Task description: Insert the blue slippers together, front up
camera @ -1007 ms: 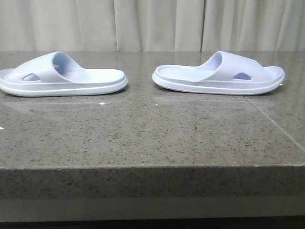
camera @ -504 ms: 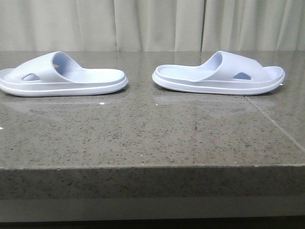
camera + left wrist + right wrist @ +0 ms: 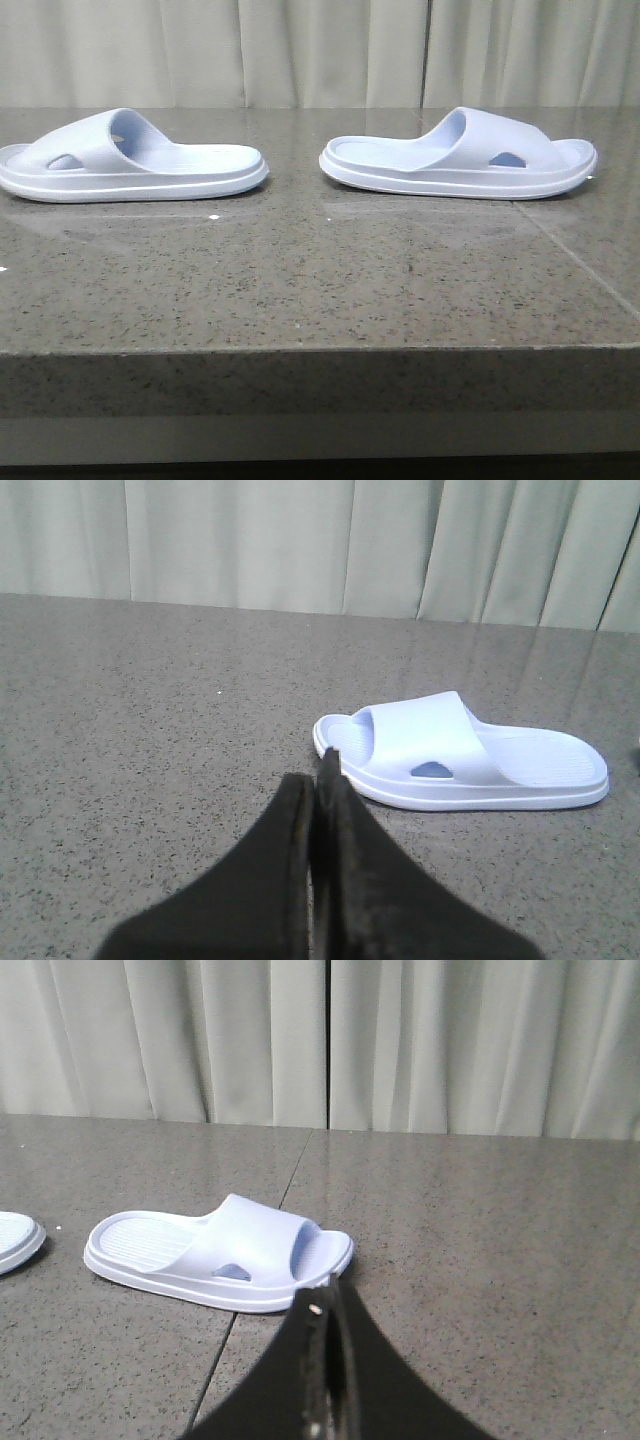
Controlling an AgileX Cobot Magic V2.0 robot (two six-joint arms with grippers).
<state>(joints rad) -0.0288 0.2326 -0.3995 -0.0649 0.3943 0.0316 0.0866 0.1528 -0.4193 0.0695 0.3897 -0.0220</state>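
Both slippers sit flat on the table, heels facing: one at 10 o'clock, other at 2. Left pincer and right pincer both pressed together, nothing held, so probably just lining up.

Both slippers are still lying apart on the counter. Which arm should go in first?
Either: it's symmetric. The left gripper faces the left slipper, the right gripper faces the right slipper. Both are shut and short of their slippers.
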